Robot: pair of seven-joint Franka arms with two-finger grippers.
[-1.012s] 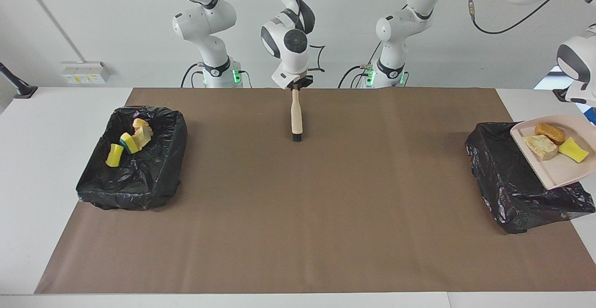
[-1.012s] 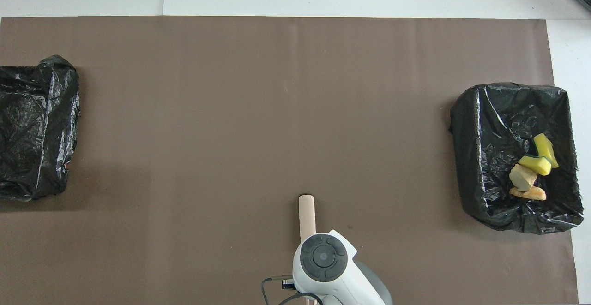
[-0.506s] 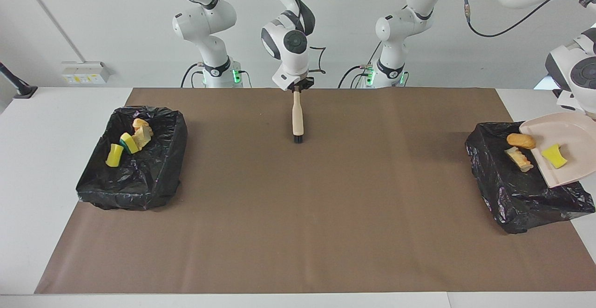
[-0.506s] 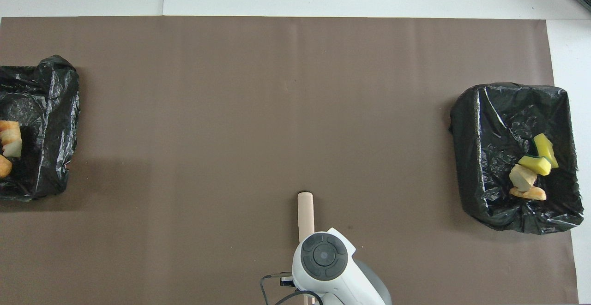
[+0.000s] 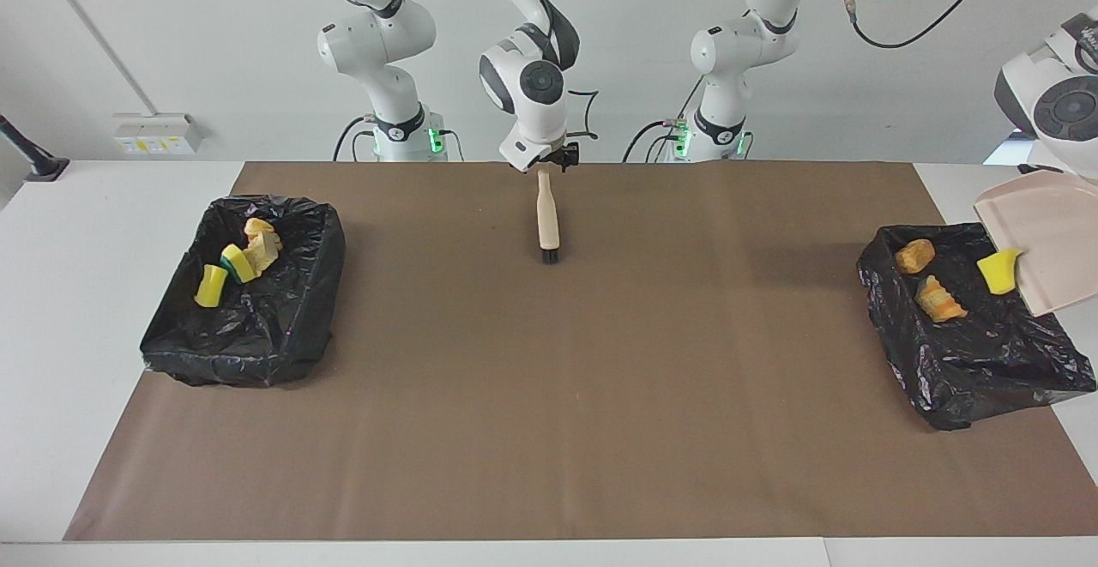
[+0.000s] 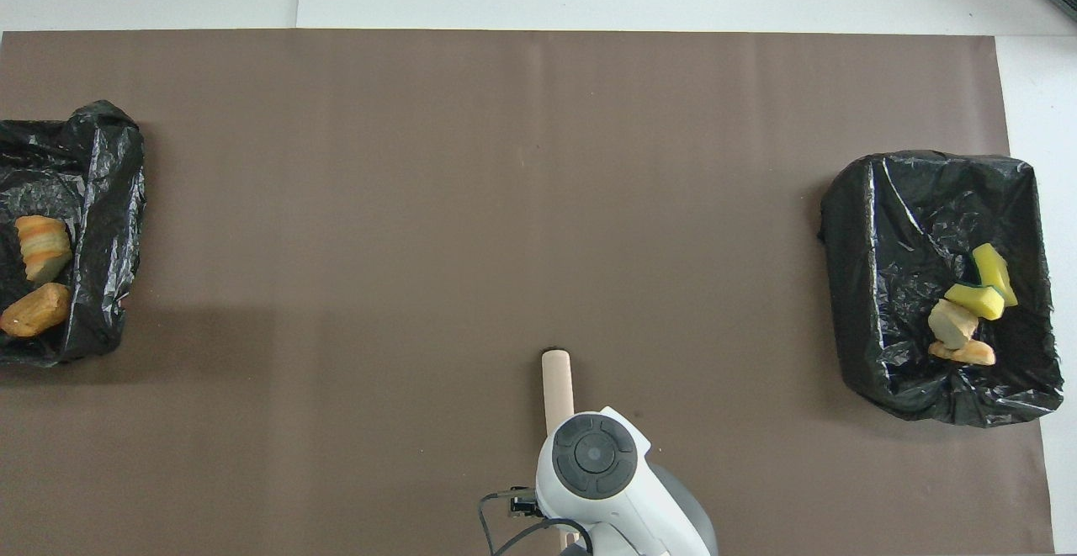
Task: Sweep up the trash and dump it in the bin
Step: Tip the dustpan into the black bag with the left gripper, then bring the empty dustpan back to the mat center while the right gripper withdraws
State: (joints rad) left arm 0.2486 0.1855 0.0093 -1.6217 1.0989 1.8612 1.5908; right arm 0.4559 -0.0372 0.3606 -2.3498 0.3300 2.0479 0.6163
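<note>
**Dustpan tipped over the bin, trash split between two bins**

Of the trash, two orange-brown chunks [image 5: 914, 255] [image 5: 939, 302] lie inside the black-lined bin [image 5: 969, 378] at the left arm's end of the table. A bright yellow chunk [image 5: 998, 272] sits at the lower lip of the pink dustpan [image 5: 1042, 232], over that bin's open top. The dustpan hangs steeply tilted above the bin, with its lip pointing down into it. The left gripper [image 5: 1060, 171] carries the dustpan by its upper end and is clamped on it; the fingers themselves are hidden there.

A second black-lined bin [image 5: 257, 352] stands at the right arm's end of the brown mat [image 5: 549, 395] and holds four more chunks [image 5: 238, 262], yellow and pale.

Between the two bins, close to the robots, a wooden-handled brush [image 5: 547, 220] lies on the mat, bristles pointing away from the robots. The right gripper [image 5: 550, 160] is at the end of its handle; I cannot tell whether its fingers are apart or together
</note>
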